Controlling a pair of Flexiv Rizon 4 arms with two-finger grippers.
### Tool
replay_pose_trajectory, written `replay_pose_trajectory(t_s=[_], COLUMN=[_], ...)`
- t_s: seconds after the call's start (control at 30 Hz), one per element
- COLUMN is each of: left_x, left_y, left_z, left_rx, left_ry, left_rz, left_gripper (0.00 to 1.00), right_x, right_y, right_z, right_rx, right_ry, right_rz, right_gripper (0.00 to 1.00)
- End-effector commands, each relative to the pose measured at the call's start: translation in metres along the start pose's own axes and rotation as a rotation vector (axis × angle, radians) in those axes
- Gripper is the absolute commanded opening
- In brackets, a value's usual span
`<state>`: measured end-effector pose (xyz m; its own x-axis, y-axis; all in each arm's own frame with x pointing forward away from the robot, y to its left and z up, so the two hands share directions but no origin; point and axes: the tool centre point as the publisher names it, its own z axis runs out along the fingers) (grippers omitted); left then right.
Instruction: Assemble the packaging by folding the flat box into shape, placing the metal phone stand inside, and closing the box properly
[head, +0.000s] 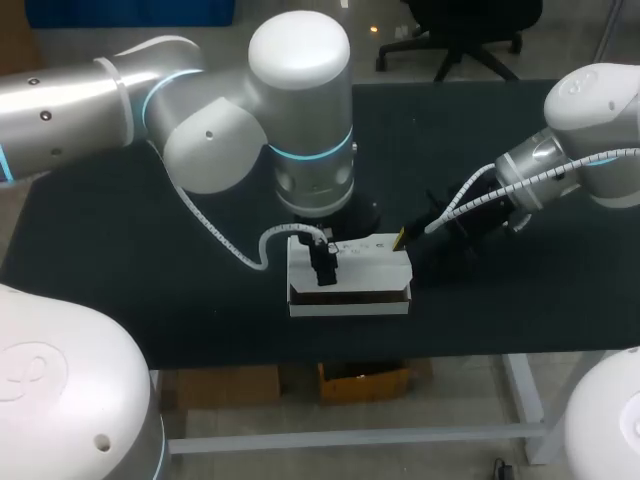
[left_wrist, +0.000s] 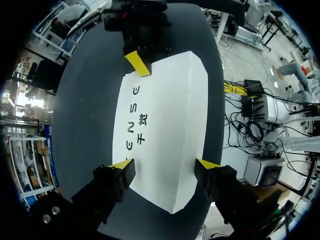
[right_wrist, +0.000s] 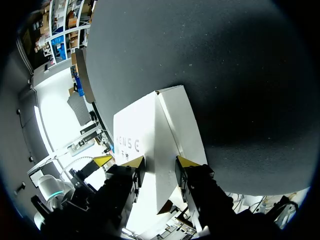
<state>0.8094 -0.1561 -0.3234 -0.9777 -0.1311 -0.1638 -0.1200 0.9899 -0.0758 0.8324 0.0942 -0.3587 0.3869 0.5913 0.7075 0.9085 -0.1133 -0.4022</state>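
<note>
While both grippers bracket the box: shaping or closing

As the white box (head: 352, 288) lies directly under the left gripper (left_wrist: 165, 164), that gripper stands wide, straddling the lettered face, with contact unclear. The right gripper (right_wrist: 159, 161) sits at the box's far end, over a fold line; whether it grips, I cannot tell. Phone stand not in view. Judged step: squaring or closing. Next calls for pressing the end flap flush while bracing.

The box (head: 350, 275) is white cardboard, matt and smooth, with raw brown board showing inside. The table (head: 120, 260) has a matt black top, faintly speckled. My left arm (head: 250, 110) wears glossy white and satin silver shells. My left tool (left_wrist: 165, 167) is matt black with dull yellow tips.
</note>
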Motion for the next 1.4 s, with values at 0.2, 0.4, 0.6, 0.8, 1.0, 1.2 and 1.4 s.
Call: replay_pose_trajectory(t_s=[0.2,0.4,0.6,0.8,1.0,1.2,1.4], left_x=[0.003,-0.001,-0.007,-0.011,-0.010,-0.009,-0.009], left_y=[0.002,0.001,0.000,-0.001,-0.003,-0.003,-0.003], left_z=[0.001,0.007,0.012,0.017,0.019,0.019,0.019], left_rx=[0.014,0.005,0.016,0.021,0.026,0.025,0.021], left_ry=[-0.012,-0.021,-0.036,-0.085,-0.139,-0.183,-0.208], left_rz=[0.002,-0.006,-0.012,-0.019,-0.009,-0.001,0.007], left_gripper=[0.79,0.78,0.80,0.73,0.67,0.49,0.44], right_x=[0.000,0.000,0.000,0.000,0.000,0.000,0.000], right_y=[0.001,0.001,0.001,0.001,0.001,0.001,0.001], right_z=[0.000,0.000,0.000,0.000,0.000,0.000,0.000], right_rx=[0.004,0.004,0.004,0.004,0.004,0.004,0.004], right_ry=[0.004,0.004,0.004,0.004,0.004,0.004,0.004], right_rz=[-0.001,-0.001,-0.001,-0.001,-0.001,-0.001,-0.001], right_gripper=[0.36,0.37,0.37,0.37,0.37,0.37,0.37])
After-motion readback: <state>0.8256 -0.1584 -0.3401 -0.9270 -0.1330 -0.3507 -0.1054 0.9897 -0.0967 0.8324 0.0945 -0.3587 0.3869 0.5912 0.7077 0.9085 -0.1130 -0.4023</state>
